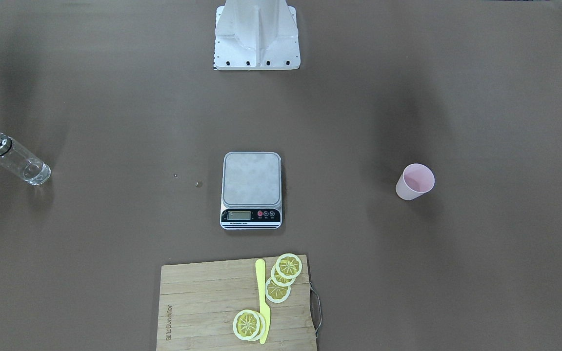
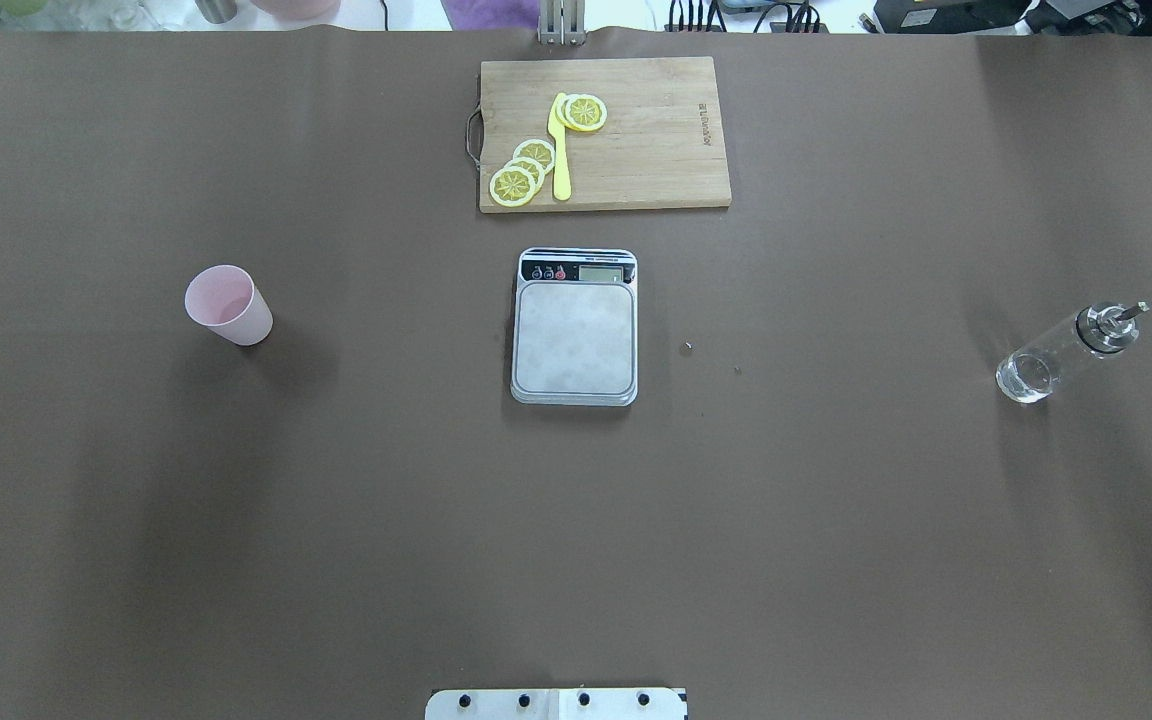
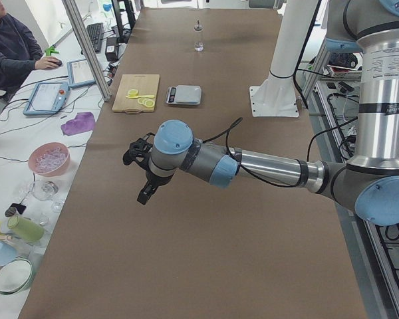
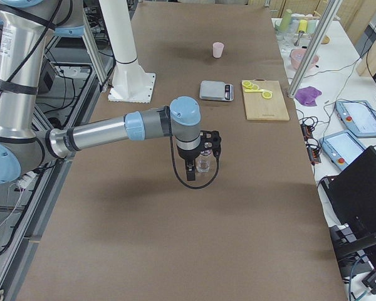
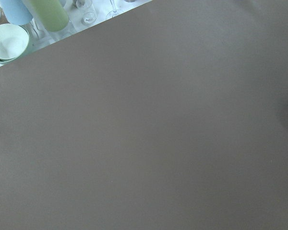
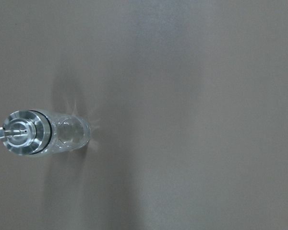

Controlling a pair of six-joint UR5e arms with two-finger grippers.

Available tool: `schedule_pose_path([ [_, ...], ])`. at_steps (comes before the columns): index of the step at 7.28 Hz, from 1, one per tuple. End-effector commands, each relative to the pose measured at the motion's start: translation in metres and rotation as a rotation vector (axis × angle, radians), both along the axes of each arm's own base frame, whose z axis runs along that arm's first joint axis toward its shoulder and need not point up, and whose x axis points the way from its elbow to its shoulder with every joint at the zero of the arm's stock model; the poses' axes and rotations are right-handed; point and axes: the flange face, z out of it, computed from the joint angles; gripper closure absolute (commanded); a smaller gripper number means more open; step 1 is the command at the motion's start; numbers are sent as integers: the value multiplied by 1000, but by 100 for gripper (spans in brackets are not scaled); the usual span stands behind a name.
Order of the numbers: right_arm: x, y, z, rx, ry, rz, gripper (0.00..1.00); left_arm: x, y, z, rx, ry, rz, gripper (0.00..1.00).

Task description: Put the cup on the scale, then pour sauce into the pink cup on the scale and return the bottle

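The pale pink cup (image 2: 229, 305) stands upright on the brown table, far to the left of the scale (image 2: 574, 335), whose steel platform is bare. Far to the scale's right stands the clear glass bottle (image 2: 1066, 350) with its metal cap; the sauce inside barely shows. In the right wrist view the bottle (image 6: 43, 134) appears from above at the left. My left gripper (image 3: 138, 174) hangs over the table's left end, and I cannot tell if it is open or shut. My right gripper (image 4: 197, 160) hovers by the bottle (image 4: 204, 164), its state also unclear.
A wooden cutting board (image 2: 656, 150) with lemon slices (image 2: 526, 170) and a yellow knife (image 2: 560, 150) lies beyond the scale. The white robot base (image 1: 256, 36) stands at the table's near edge. Bowls and cups (image 3: 26, 226) sit off the table's far edge toward the left, and a person (image 3: 10, 50) sits farther right along that side.
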Motion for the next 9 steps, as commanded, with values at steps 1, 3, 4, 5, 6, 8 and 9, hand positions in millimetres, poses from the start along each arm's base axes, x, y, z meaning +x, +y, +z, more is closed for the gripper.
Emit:
schedule_pose_path([
  [1, 0, -4, 3, 14, -1, 8, 0, 49, -18, -23, 61, 15, 96, 1],
  [3, 0, -4, 4, 14, -1, 9, 0, 130, -40, -64, -36, 88, 108, 1],
  [4, 0, -4, 4, 14, -1, 9, 0, 163, -41, -76, -67, 92, 108, 0],
  [5, 0, -4, 3, 16, -1, 9, 0, 215, -42, -85, -144, 82, 90, 0],
  [6, 0, -4, 2, 18, -3, 8, 0, 266, -45, -105, -193, 77, 49, 0],
  [8, 0, -4, 3, 17, -1, 9, 0, 327, -40, -117, -266, 82, 36, 3],
  [9, 0, -4, 3, 19, -1, 9, 0, 353, -46, -116, -306, 79, 38, 3],
])
